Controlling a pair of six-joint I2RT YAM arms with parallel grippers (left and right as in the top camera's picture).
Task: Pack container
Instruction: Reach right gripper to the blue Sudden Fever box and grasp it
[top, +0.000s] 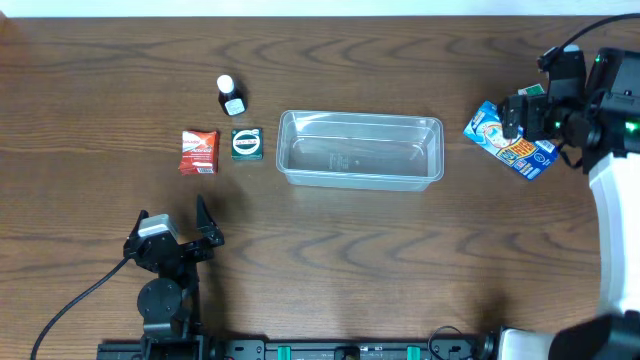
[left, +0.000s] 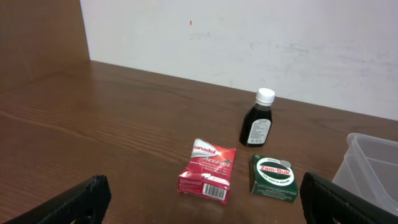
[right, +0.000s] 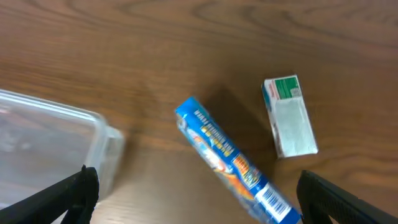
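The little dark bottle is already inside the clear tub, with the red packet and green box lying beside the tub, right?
No. The bottle stands on the table outside the container, by the red packet and green box, as the overhead view shows.

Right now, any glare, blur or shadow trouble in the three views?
Overhead: even light, sharp; faint glints on the walls of the clear container. Left wrist: red packet and bottle crisp, the fingers of the left gripper dark and soft at the bottom. Right wrist: slightly soft overall; blue packet throws a shadow on the table.
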